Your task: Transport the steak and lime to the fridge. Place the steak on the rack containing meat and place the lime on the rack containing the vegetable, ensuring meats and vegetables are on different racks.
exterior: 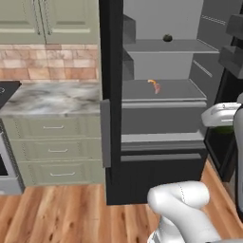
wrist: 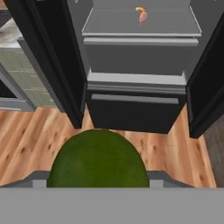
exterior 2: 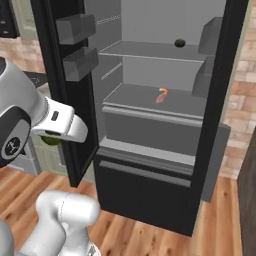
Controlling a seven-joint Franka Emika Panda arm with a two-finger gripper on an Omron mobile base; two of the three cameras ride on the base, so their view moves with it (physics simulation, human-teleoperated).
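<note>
Two finger tips of the gripper (wrist: 98, 186) are clamped on the round dark-green lime (wrist: 98, 159), held low in front of the open black fridge (exterior 2: 150, 200). Deeper in, the lower grey rack (wrist: 140, 26) bears a small orange-pink curled item (wrist: 141, 15). On the upper grey shelf (exterior: 171, 46) sits a small dark round object (exterior: 167, 38). A marble counter (exterior: 47, 99) stands left of the fridge.

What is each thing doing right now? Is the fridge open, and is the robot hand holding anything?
Fridge: doors open, both racks in view.
Gripper: shut on the lime, out in front of the fridge.
Lime: held, not yet on a rack.
Dark round item: sitting on the upper rack.
Orange-pink item: lying on the lower rack.
Counter drawers: shut.
</note>
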